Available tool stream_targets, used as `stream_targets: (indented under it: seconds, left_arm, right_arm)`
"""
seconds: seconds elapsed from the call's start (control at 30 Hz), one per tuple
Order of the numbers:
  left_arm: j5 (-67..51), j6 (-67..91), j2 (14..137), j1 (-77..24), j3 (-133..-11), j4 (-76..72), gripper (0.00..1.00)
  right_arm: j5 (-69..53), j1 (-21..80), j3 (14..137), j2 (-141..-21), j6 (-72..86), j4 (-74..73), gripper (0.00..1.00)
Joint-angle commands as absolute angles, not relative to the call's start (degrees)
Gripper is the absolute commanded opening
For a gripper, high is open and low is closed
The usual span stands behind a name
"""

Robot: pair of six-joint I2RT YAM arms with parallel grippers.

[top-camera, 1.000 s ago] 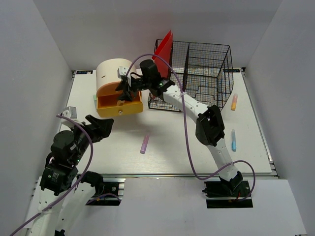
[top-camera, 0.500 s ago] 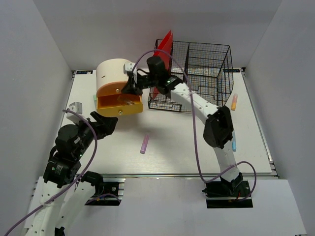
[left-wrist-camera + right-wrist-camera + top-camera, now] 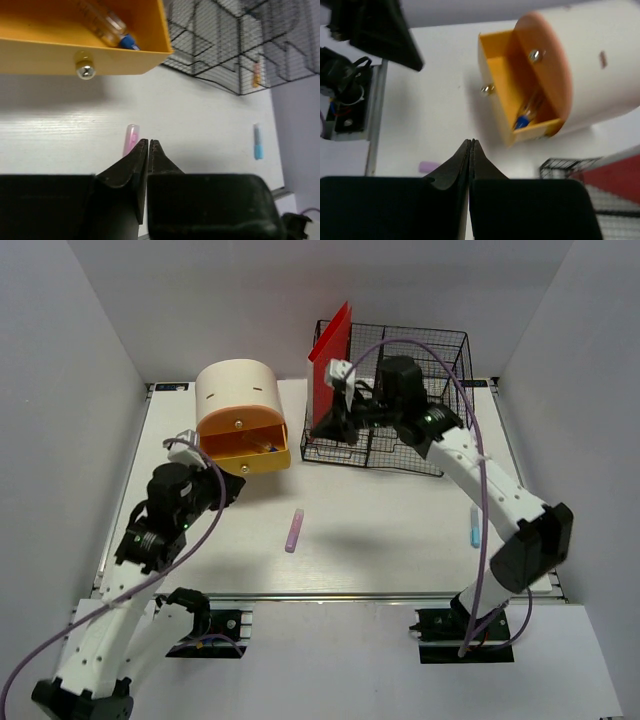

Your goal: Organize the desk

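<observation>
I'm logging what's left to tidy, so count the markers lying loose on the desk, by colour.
Pink marker: 1
Blue marker: 1
Orange marker: 1
Total: 3

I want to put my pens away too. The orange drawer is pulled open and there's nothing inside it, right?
No. The orange drawer is pulled open, but it is not empty: a marker with a blue cap lies inside it. The left wrist view shows it.
</observation>
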State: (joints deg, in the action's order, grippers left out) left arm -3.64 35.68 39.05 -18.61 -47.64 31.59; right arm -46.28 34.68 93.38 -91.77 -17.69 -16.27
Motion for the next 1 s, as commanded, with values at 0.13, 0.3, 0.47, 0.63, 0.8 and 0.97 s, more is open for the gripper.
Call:
stream_targets:
  seconds: [0.13, 0.3, 0.47, 0.63, 0.8, 0.97]
  left_arm:
    - [5.62, 34.28, 47.63, -18.90, -46.67, 30.59, 0.44]
    - [6.24, 34.37, 49.83, -18.90, -45.18, 27.87, 0.67]
    - [9.13, 32.61, 49.75, -18.90, -44.38, 25.84, 0.57]
    - [10.90, 33.48, 50.89, -18.90, -44.21, 23.04, 0.22]
    - [10.72, 34.01, 53.70, -18.90, -44.73, 22.41, 0.23]
    - [17.30, 35.60, 53.61, -18.90, -44.47, 23.38, 0.23]
  right_arm:
    - [-38.01, 31.12, 69.31, -65.68, -14.15, -14.07, 0.00]
    - [-29.71, 27.43, 59.52, -59.78, -12.05, -10.14, 0.00]
    - [-32.60, 21.55, 52.48, -57.66, -8.44, -3.79, 0.00]
    - [-38.13, 17.67, 49.14, -57.92, -5.89, 1.39, 0.00]
    - [-40.78, 15.65, 46.77, -56.70, -6.94, 1.23, 0.00]
    - [-41.83, 14.68, 44.91, -54.67, -8.26, 1.67, 0.00]
